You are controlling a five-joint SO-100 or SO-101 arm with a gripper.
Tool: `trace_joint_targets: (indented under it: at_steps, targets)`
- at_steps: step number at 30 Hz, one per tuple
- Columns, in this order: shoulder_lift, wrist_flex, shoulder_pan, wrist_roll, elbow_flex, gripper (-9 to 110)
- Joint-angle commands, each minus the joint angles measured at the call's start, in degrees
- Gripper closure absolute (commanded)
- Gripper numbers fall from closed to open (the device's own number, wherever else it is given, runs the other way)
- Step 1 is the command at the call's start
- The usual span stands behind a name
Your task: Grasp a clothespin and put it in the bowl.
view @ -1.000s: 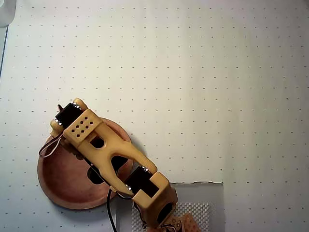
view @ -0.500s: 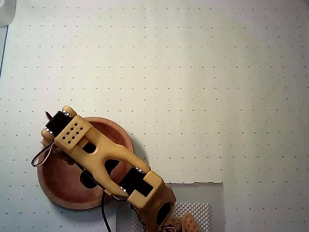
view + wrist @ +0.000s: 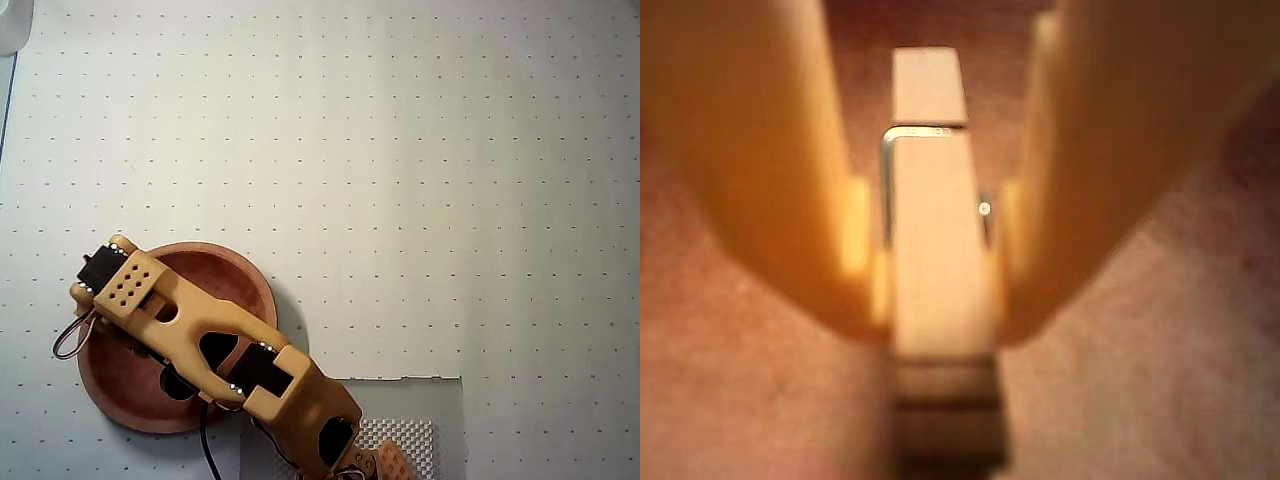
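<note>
Wrist view: the pincer [image 3: 935,265] pinches the clothespin [image 3: 935,230] between its 2 fingers [image 3: 770,180], gripping it at the flanks near the metal spring [image 3: 890,140]. The clothespin lies lengthwise along the centre of the frame, with reddish-brown wood filling the background on all sides. That background is judged to be the floor of the bowl [image 3: 1160,340].

Overhead view: the arm [image 3: 200,330] reaches from the lower middle of the frame toward the lower left and covers much of the bowl [image 3: 120,385]. The pincer and clothespin are hidden beneath the arm head there. The dotted worktop [image 3: 400,150] is bare in the centre of the frame.

Risks, as judged:
1. The arm head sits near the bowl's left rim. A release too close to the rim may let the clothespin bounce or slide out onto the worktop.
2. Height above the bowl floor cannot be read. Further descent may press the clothespin into the wood and shift the bowl.
3. The clothespin may cling to 1 finger on opening and land askew.
</note>
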Motion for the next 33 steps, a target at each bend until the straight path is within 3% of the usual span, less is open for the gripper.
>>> trace_joint_targets:
  at_steps: [1,11,21,33]
  targets:
    - [1.49,0.53,0.53,0.62,-1.05,105]
    - [1.32,0.53,0.79,0.62,-0.79,103]
    - [1.32,0.44,0.79,0.62,-0.79,80]
    - [5.45,0.7,3.96,0.35,-1.58,79]
